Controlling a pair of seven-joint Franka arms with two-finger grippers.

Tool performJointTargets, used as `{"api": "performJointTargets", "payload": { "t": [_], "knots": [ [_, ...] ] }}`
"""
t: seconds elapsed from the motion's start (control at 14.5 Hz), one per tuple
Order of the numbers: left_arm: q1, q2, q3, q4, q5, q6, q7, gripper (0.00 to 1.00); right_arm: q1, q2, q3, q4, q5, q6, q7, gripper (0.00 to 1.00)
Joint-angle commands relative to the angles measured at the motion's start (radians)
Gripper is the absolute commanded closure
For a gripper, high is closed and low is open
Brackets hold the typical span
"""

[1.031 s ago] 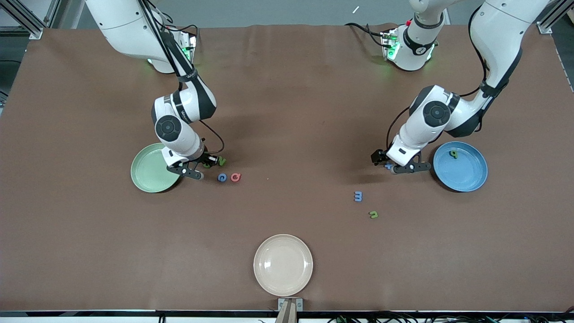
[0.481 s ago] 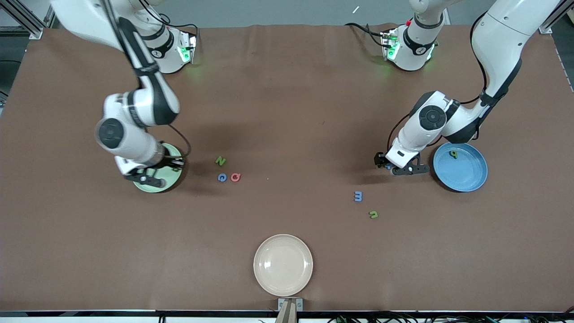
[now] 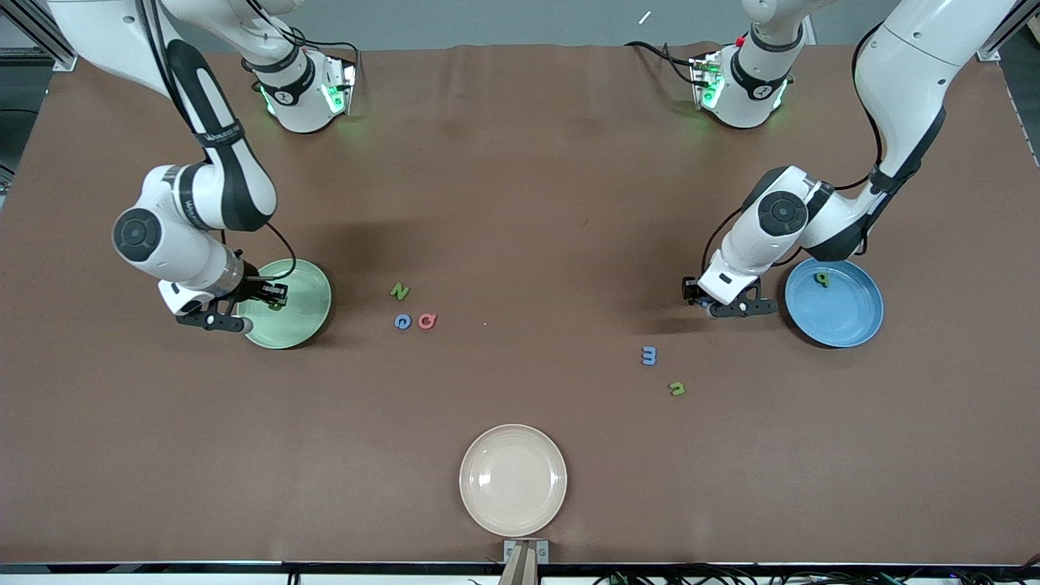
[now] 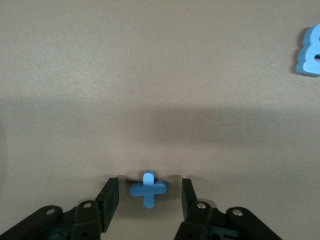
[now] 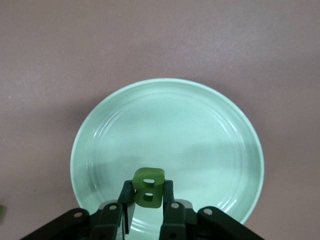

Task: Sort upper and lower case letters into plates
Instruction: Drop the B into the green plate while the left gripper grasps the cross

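We are mid-sort. At the front view's left, the right gripper (image 5: 147,200) pinches the green B (image 5: 148,186) over the mint plate (image 3: 313,305), so letting go comes next. At right, beside the blue plate (image 3: 853,321) (green p (image 3: 822,279) already inside), the left gripper (image 4: 149,192) straddles the blue t (image 4: 148,188), fingers spread; closing follows.

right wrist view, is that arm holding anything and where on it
Yes. The right end effector pinches a small flat green foam letter B by its lower flat faces, over the pale mint green plate. The left end effector holds nothing.
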Motion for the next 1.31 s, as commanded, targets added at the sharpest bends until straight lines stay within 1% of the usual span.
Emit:
{"api": "performJointTargets", "payload": {
  "t": [0.0, 0.14, 0.34, 0.55, 0.62, 0.69, 0.76, 0.83, 0.89, 1.03, 1.24],
  "knots": [
    [-0.004, 0.025, 0.009, 0.018, 0.041, 0.005, -0.020, 0.46, -0.002, -0.009, 0.007, -0.058, -0.005, 0.064, -0.003, 1.00],
    [-0.005, 0.025, 0.009, 0.020, 0.041, 0.005, -0.020, 0.48, -0.006, 0.005, 0.007, -0.064, -0.005, 0.064, -0.005, 1.00],
    [-0.007, 0.033, 0.009, 0.026, 0.041, 0.004, -0.022, 0.61, -0.045, 0.019, 0.009, -0.079, -0.005, 0.064, -0.058, 0.99],
    [-0.007, 0.031, 0.009, 0.027, 0.041, 0.002, -0.051, 0.79, -0.063, 0.037, 0.009, -0.083, -0.005, 0.060, -0.086, 0.97],
    [-0.005, 0.028, 0.008, 0.029, 0.043, 0.001, -0.062, 0.83, -0.062, 0.045, 0.010, -0.083, -0.005, 0.056, -0.086, 0.97],
    [-0.004, 0.024, 0.008, 0.035, 0.043, -0.004, -0.063, 0.83, -0.062, 0.050, 0.010, -0.083, -0.004, 0.050, -0.086, 0.94],
    [-0.002, 0.014, 0.006, 0.037, 0.043, -0.021, -0.063, 0.83, -0.060, 0.050, 0.010, -0.083, -0.004, 0.041, -0.084, 0.70],
    [0.001, -0.002, 0.003, 0.046, 0.043, -0.059, -0.062, 0.83, -0.060, 0.048, 0.010, -0.075, -0.004, 0.018, -0.084, 0.20],
    [0.005, -0.021, -0.002, 0.049, 0.043, -0.109, -0.057, 0.83, -0.062, 0.045, 0.010, -0.069, -0.004, -0.002, -0.084, 0.00],
    [0.013, -0.067, -0.017, 0.055, 0.035, -0.171, -0.053, 0.83, -0.057, 0.033, 0.012, -0.014, -0.002, -0.096, -0.074, 0.00],
    [0.054, -0.105, -0.017, 0.055, 0.029, -0.194, 0.028, 0.85, -0.025, 0.015, 0.018, 0.083, 0.003, -0.227, -0.008, 0.00]
  ]
}}
